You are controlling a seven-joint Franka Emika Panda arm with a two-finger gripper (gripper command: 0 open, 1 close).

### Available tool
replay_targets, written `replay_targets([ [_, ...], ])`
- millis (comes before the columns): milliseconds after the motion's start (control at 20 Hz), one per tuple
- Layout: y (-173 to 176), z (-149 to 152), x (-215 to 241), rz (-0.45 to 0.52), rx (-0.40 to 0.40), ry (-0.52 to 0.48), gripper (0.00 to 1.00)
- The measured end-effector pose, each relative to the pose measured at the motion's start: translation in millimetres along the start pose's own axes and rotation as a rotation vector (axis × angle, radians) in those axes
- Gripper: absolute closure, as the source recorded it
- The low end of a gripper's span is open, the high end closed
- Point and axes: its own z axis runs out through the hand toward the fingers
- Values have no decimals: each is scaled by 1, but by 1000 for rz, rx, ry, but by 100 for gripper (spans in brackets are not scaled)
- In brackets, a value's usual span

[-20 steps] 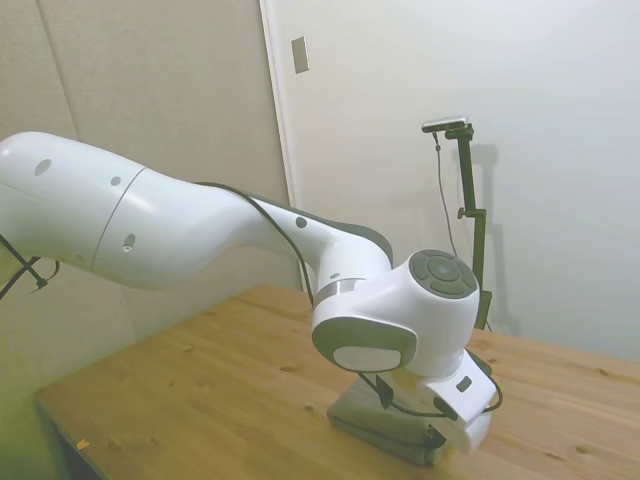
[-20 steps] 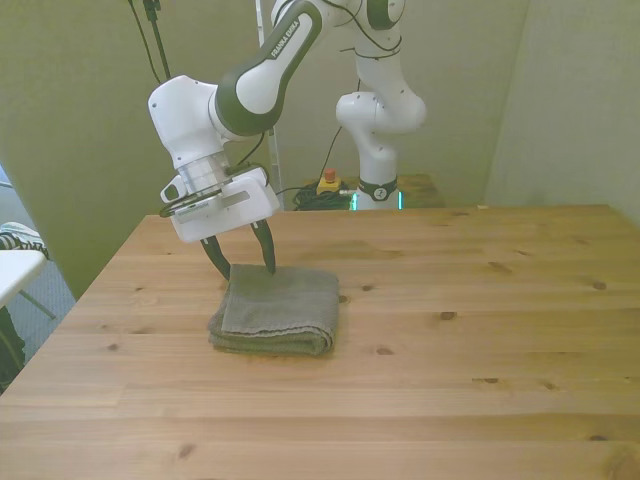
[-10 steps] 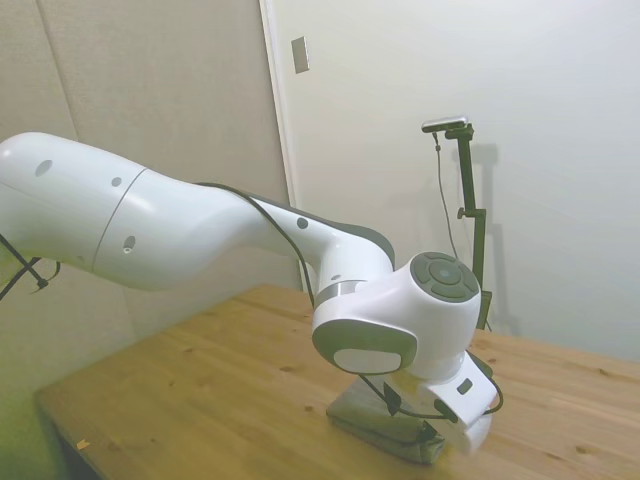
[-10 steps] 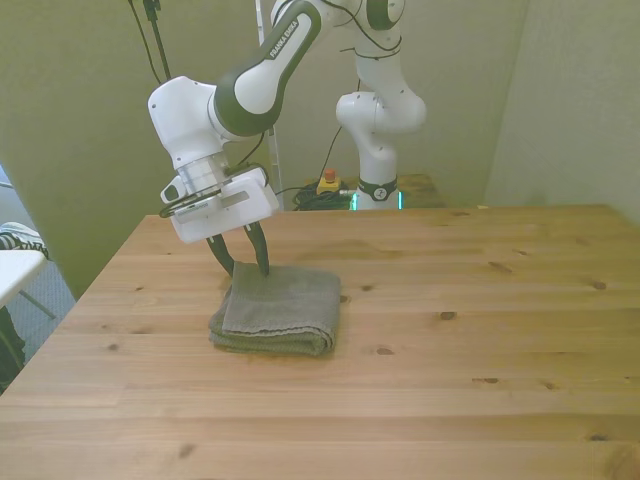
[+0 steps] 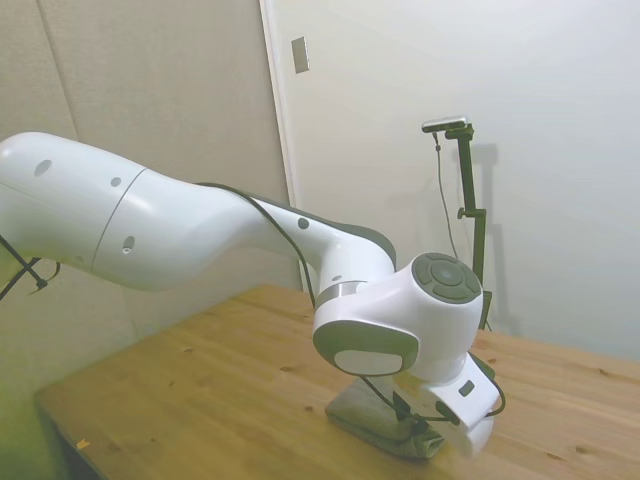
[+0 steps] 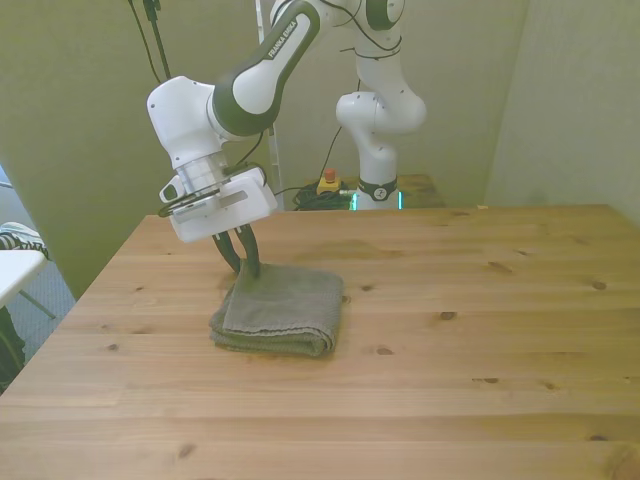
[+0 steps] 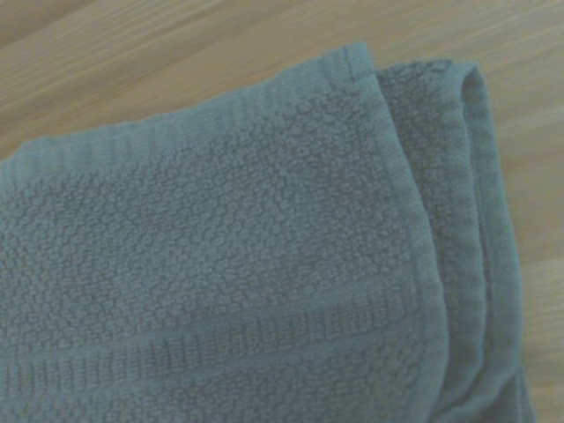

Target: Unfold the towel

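Observation:
The olive-grey towel lies folded in layers on the wooden table, toward the front view's left. My gripper stands over its far left corner, with both fingers pinched together on the cloth there. In the side view my wrist hides only part of the towel, and the fingers partly show. The wrist view shows the towel close up, with stacked hemmed edges at one corner and bare wood beside it.
The table's left edge runs close to the towel in the front view. Bare wood stretches to the front view's right and toward the near edge. A small red-topped device sits behind the table's far edge.
The fingers stood apart over the towel's far left corner a second ago and have since closed on it. The corner now looks slightly gathered; the arm has barely moved.

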Motion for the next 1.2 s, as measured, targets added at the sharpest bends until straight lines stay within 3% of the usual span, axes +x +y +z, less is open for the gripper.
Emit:
replay_targets([
  [650,-3,-21,-4,-10,9,-10,100],
  [950,-32,-44,-18,-51,-4,-3,100],
  [1050,-48,-53,-30,-71,-18,3,100],
  [1200,-67,-58,-47,-81,-114,51,100],
])
